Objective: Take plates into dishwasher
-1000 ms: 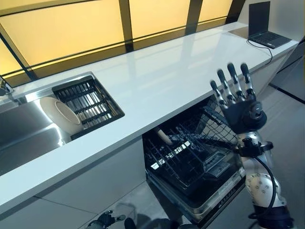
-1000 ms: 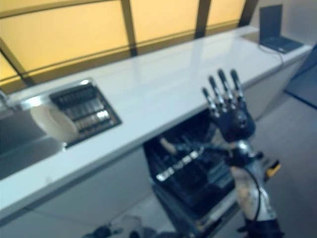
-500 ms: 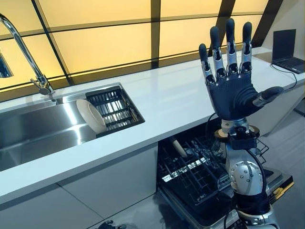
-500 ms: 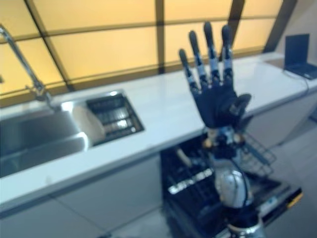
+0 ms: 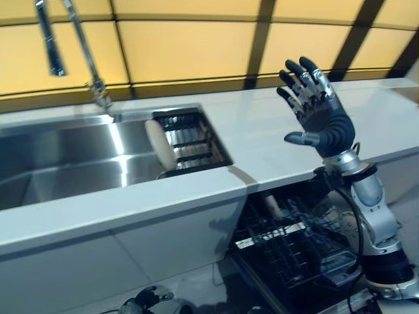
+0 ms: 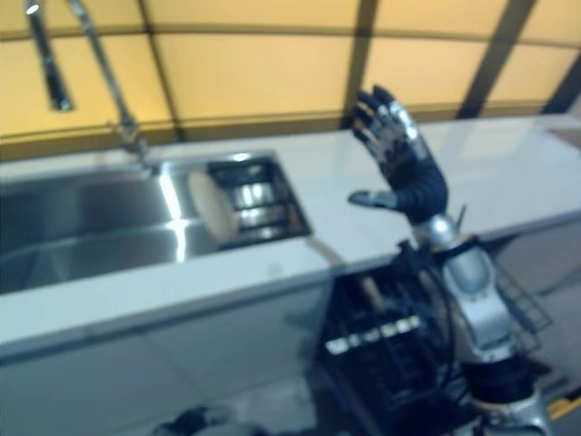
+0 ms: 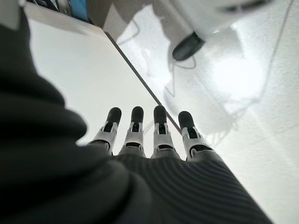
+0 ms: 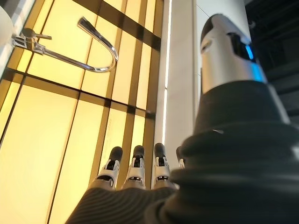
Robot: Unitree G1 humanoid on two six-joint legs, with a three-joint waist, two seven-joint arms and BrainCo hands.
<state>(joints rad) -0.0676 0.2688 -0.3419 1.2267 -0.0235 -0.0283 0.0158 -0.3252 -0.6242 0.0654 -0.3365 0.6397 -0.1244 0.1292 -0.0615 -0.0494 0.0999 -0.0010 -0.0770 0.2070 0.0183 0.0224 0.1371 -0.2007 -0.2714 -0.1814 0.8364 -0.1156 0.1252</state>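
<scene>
A white plate (image 5: 160,144) stands on edge in the steel sink (image 5: 59,171), leaning against the black drying rack (image 5: 190,138) at the sink's right end. My right hand (image 5: 322,119) is raised above the white counter (image 5: 262,131), right of the sink, open, its fingers spread and empty. Below the counter the dishwasher (image 5: 294,242) stands open with its dark wire rack pulled out. My left hand (image 7: 149,140) shows at the bottom of the left eye view and in the left wrist view, hanging low with straight fingers over the floor, holding nothing.
A tall tap (image 5: 78,46) rises behind the sink. Yellow panels with dark frames back the counter. A pale utensil handle (image 5: 270,205) sticks up in the dishwasher rack. White cabinet fronts (image 5: 131,255) run under the sink.
The camera has swung left, bringing the sink and tap more into view. My right hand has moved sideways and tilted leftward, still open.
</scene>
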